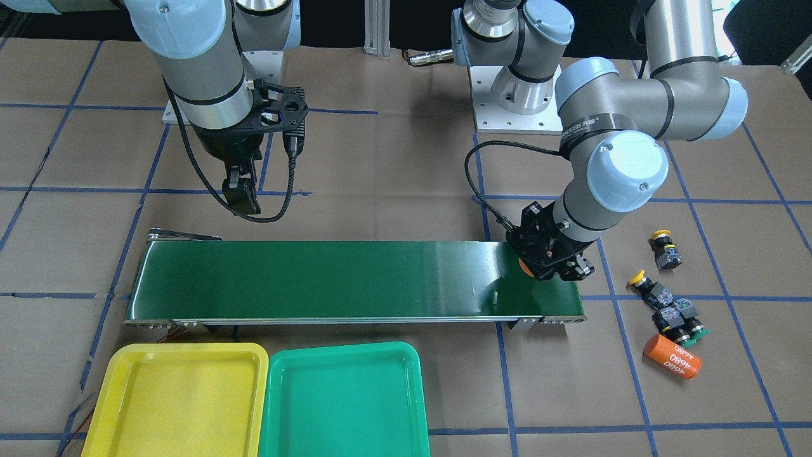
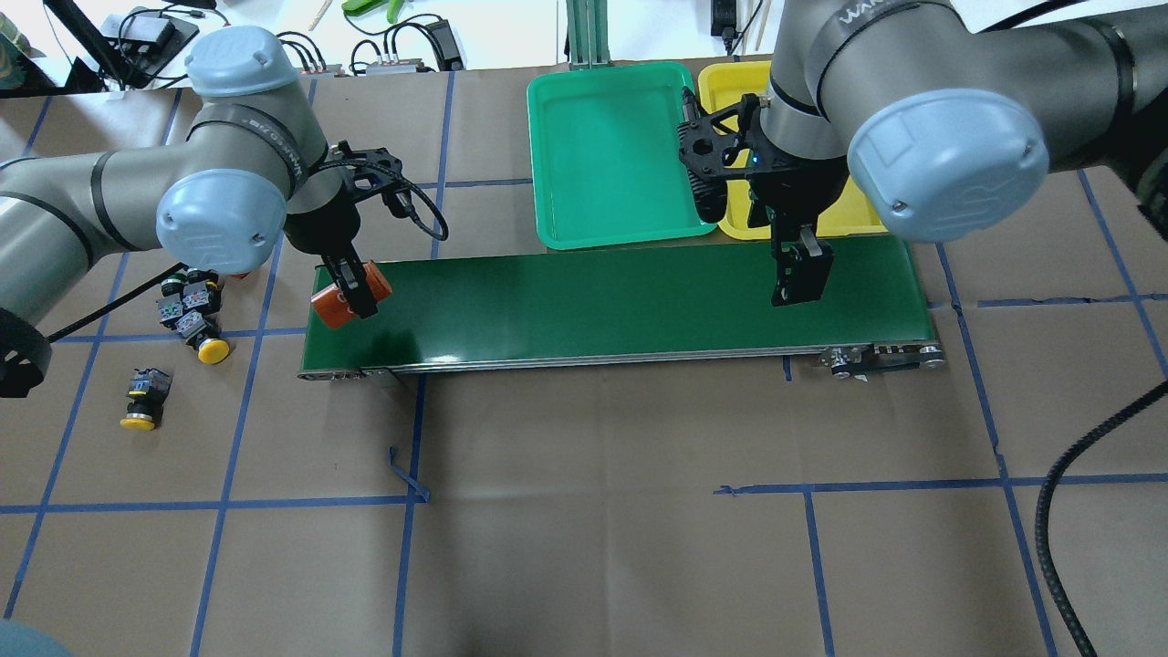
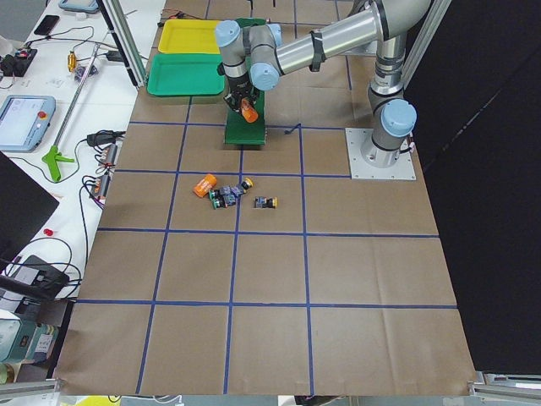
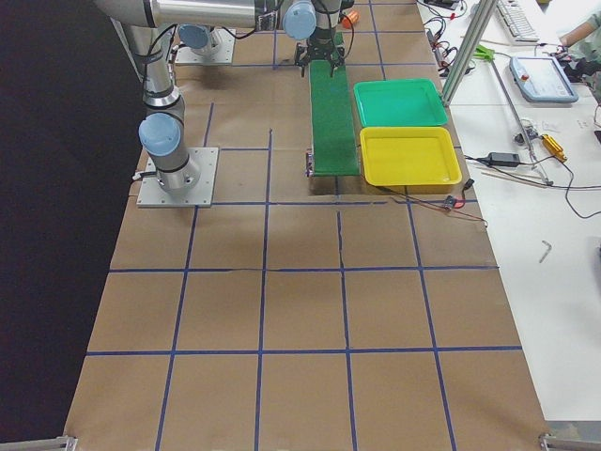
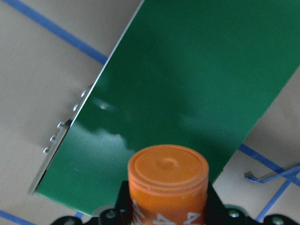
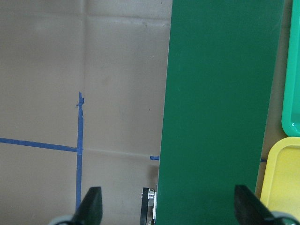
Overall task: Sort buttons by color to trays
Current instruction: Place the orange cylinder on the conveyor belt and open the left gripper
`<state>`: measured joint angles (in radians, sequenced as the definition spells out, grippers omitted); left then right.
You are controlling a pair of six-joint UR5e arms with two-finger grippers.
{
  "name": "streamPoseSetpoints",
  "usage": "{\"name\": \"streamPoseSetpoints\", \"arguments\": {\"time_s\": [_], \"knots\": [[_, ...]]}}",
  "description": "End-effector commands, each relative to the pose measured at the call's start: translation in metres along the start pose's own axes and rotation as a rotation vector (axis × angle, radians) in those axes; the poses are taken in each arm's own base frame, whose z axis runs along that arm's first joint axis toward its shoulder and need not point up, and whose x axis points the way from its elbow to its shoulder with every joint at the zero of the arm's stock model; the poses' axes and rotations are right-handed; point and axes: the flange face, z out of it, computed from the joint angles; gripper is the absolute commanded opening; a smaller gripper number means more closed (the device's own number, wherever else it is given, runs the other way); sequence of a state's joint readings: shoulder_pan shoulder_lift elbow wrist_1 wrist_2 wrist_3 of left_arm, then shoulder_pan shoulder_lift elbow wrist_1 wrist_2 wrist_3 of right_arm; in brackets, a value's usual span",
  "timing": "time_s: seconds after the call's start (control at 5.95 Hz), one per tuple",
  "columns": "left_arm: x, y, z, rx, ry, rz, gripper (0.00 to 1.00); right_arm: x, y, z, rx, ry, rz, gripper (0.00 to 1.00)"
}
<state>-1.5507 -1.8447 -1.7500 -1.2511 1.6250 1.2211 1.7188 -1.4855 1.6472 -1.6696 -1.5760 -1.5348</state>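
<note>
Left gripper (image 2: 351,294) clamps an orange 4680 cylinder (image 2: 327,308) over the conveyor belt (image 2: 593,306); right gripper (image 2: 800,278) hangs spread wide. The buttons (image 2: 187,303) lie at the belt's nine o'clock (overhead view), green tray (image 2: 602,155) and yellow tray (image 2: 721,87) at twelve.

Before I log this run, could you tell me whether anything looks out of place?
Yes: the left gripper holds an orange cylinder at the end of the conveyor belt, while the buttons lie beside it, odd for button sorting.
</note>
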Motion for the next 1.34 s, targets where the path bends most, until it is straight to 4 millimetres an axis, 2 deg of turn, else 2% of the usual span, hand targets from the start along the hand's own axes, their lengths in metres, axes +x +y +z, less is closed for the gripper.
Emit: {"name": "streamPoseSetpoints", "arguments": {"time_s": [0.0, 0.17, 0.34, 0.5, 0.67, 0.84, 1.01, 1.18], "knots": [[0.015, -0.028, -0.005, 0.007, -0.074, 0.300, 0.01, -0.002, 0.000, 0.011, 0.001, -0.003, -0.008, 1.00], [0.014, -0.038, 0.013, -0.002, -0.054, 0.335, 0.04, -0.003, -0.001, 0.009, 0.002, 0.002, 0.003, 1.00], [0.016, -0.038, 0.013, 0.001, -0.054, 0.336, 0.28, -0.005, 0.000, 0.005, 0.003, 0.009, 0.021, 1.00], [0.017, -0.039, 0.023, -0.002, -0.031, 0.336, 0.59, -0.005, -0.001, 0.005, 0.004, 0.009, 0.047, 1.00], [0.020, -0.037, 0.023, 0.001, -0.030, 0.331, 0.76, -0.005, -0.001, 0.005, 0.004, 0.009, 0.048, 1.00], [0.019, -0.035, 0.021, 0.007, -0.037, 0.323, 0.97, -0.005, -0.001, 0.005, 0.004, 0.009, 0.048, 1.00], [0.018, -0.024, 0.006, 0.008, -0.056, 0.301, 0.99, -0.004, -0.001, 0.007, 0.002, 0.005, 0.048, 1.00], [0.005, 0.009, -0.006, 0.023, -0.071, 0.230, 0.99, -0.003, 0.000, 0.008, 0.003, 0.005, 0.051, 1.00]]}}
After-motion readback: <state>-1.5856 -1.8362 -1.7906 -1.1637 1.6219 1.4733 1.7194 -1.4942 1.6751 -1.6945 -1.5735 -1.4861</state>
